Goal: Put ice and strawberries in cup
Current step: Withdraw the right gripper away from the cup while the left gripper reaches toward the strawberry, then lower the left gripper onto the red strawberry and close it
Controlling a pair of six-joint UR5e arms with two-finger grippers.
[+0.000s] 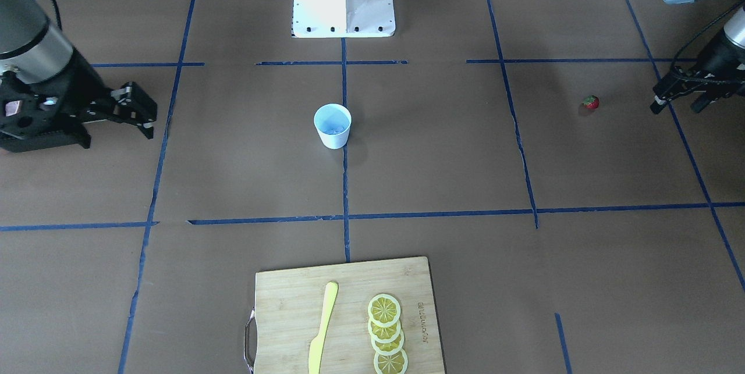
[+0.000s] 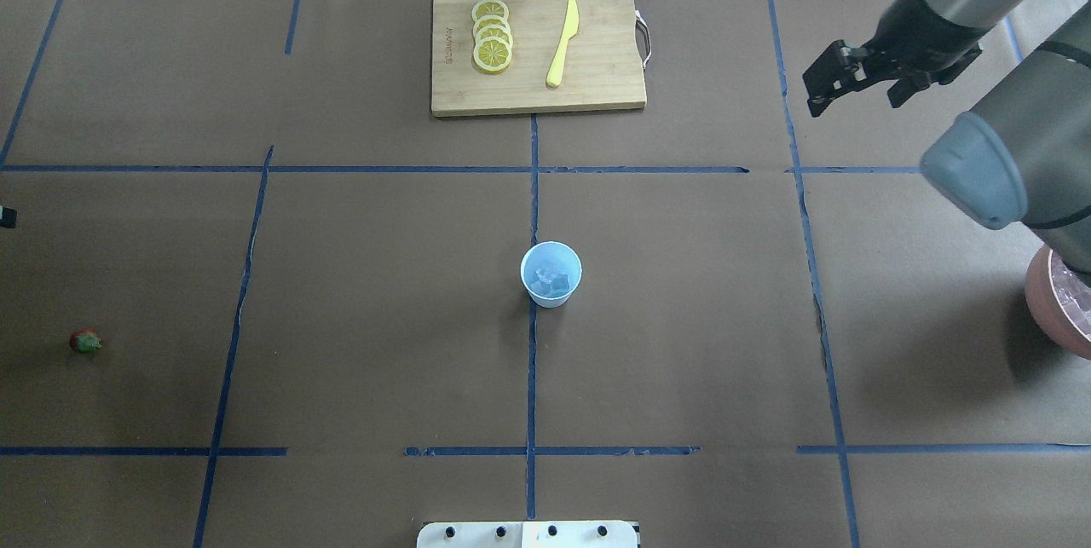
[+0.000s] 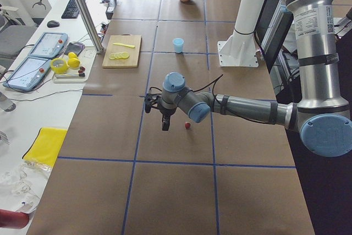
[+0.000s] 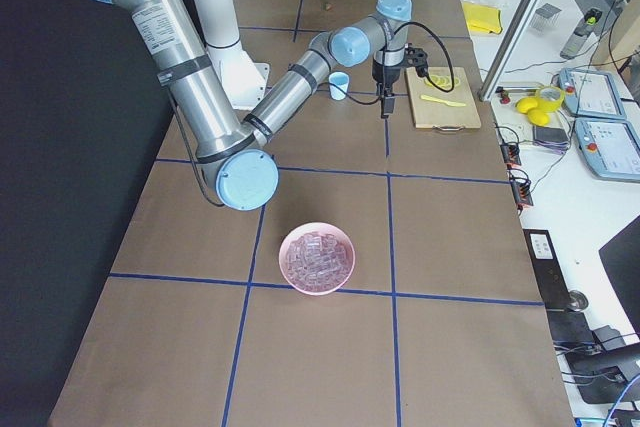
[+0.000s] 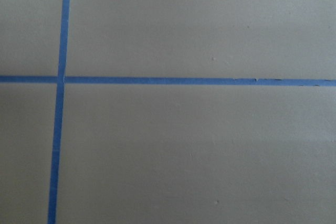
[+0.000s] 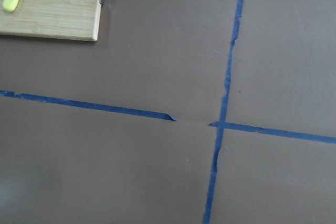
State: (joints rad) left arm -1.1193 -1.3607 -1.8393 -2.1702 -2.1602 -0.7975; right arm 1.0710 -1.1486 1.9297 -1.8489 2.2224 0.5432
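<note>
One strawberry lies alone on the brown-papered tabletop, near side, far out on the robot's left and well apart from everything else. It sits inside a square of the blue tape grid.

Left end effector: above the tabletop near the berry, further out toward the table's end. Fingers apart, nothing between them, no contact with the berry. Its wrist view shows only paper and a tape crossing.

Pink bowl: near side, robot's right. It is half hidden under the right arm from overhead, but the right-end view shows it full of ice cubes.

Cup: upright at mid-table, sitting on the centre tape line. A few ice cubes lie in its bottom. No berry inside.

Right end effector: further back, over the robot's right side, clear of the tabletop. Fingers spread, empty. Its wrist view catches a tape crossing and a corner of the board.

Far edge, centre: bamboo cutting board with a metal handle on one short side. Four lemon slices lie on it in an overlapping row. Yellow knife lies beside them on the board, not touching them.
</note>
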